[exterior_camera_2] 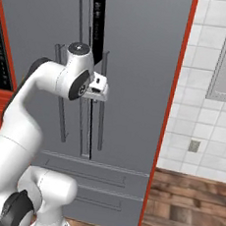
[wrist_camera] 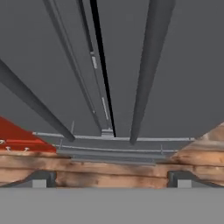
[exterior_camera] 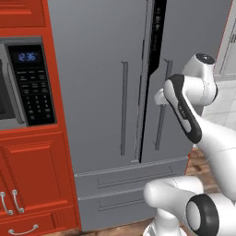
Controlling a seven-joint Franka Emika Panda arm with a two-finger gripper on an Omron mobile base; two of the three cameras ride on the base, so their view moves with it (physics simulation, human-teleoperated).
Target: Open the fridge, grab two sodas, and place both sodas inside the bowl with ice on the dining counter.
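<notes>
The grey double-door fridge (exterior_camera: 97, 83) fills the middle of both base views, with a narrow dark gap between its doors. My gripper (exterior_camera_2: 99, 91) is raised in front of the right door, close to that door's long bar handle (exterior_camera_2: 102, 109). In the hand view I look down along the doors, with the right handle (wrist_camera: 148, 70) ahead and the left handle (wrist_camera: 33, 103) off to the side. My fingertips (wrist_camera: 40, 178) stand wide apart, so the gripper (wrist_camera: 111, 179) is open and holds nothing. The sodas, the bowl with ice and the dining counter are out of view.
A built-in microwave (exterior_camera: 25, 83) sits in red cabinets (exterior_camera: 37, 179) left of the fridge. Two grey drawers (exterior_camera: 131, 177) run below the doors. A white tiled wall (exterior_camera_2: 205, 95) and wooden floor (exterior_camera_2: 189, 207) lie to the right.
</notes>
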